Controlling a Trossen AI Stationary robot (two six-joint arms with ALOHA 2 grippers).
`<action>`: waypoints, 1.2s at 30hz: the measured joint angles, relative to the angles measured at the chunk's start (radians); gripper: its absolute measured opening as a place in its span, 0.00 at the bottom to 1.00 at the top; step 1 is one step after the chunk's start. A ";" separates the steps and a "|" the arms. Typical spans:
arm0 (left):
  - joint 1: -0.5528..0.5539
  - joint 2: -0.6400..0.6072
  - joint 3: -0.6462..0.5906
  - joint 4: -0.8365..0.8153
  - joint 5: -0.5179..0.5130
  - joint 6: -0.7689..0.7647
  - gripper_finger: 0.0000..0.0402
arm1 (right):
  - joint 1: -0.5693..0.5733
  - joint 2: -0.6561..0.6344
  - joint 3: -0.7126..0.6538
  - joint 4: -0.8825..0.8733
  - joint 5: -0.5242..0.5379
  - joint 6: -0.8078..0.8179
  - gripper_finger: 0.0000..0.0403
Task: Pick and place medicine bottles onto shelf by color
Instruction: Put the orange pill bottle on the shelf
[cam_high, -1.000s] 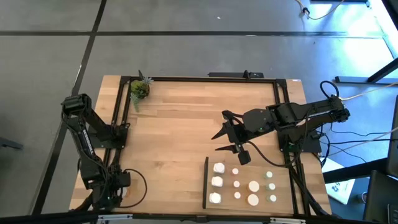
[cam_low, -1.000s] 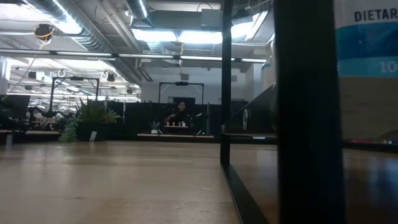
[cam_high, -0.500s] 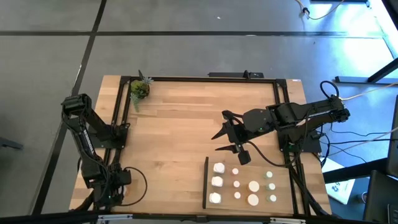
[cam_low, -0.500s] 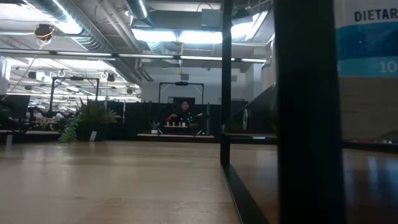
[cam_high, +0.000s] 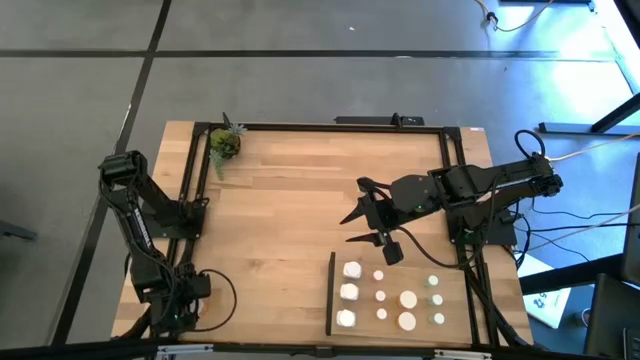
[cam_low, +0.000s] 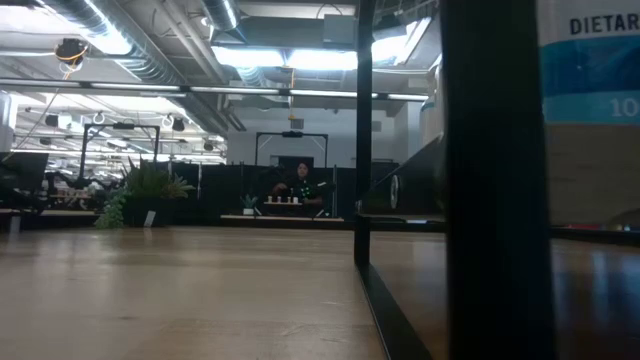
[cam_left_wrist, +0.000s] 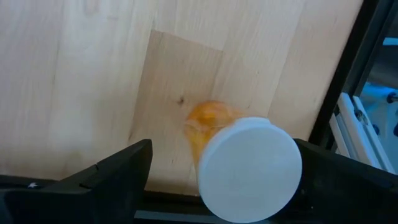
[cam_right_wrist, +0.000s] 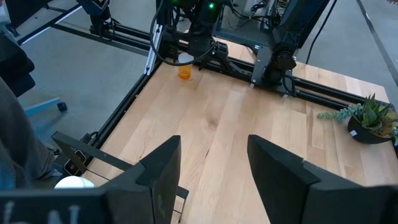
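Observation:
An orange medicine bottle (cam_left_wrist: 208, 124) with a white cap (cam_left_wrist: 249, 168) stands upright on the table's near left corner. My left gripper (cam_left_wrist: 224, 155) points down over it, open, one finger on each side of the cap. The right wrist view shows the same bottle (cam_right_wrist: 185, 68) far off. The shelf (cam_high: 455, 300), with its black upright strip (cam_high: 330, 295), lies at the near right and carries several white, pinkish and green-topped bottles (cam_high: 380, 295). My right gripper (cam_high: 365, 215) hangs open above the table, just beyond the shelf's far edge, with nothing between its fingers. My left gripper comes at the orange bottle from above, its fingers level with the white cap. Bare table shows between one finger (cam_left_wrist: 118, 174) and the cap. Whether the other finger (cam_left_wrist: 336, 180) touches the cap's rim (cam_left_wrist: 297, 163), I cannot tell.
A small potted plant (cam_high: 224, 143) stands at the table's far left corner. Black frame rails (cam_high: 330, 126) run along the table's edges. Bare wood (cam_high: 290, 220) lies between the two arms. In the low view the shelf's strip (cam_low: 495, 180) stands close; a person is far off in the room.

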 joint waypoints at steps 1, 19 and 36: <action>0.000 0.000 0.000 0.000 0.000 0.003 0.92 | 0.000 0.000 0.000 0.000 0.000 0.000 0.47; 0.025 0.000 0.000 -0.016 0.007 -0.060 0.61 | 0.000 0.000 0.000 0.000 0.000 0.000 0.47; 0.080 -0.069 0.000 -0.024 -0.005 -0.086 0.46 | 0.000 0.000 0.000 0.000 0.000 0.000 0.47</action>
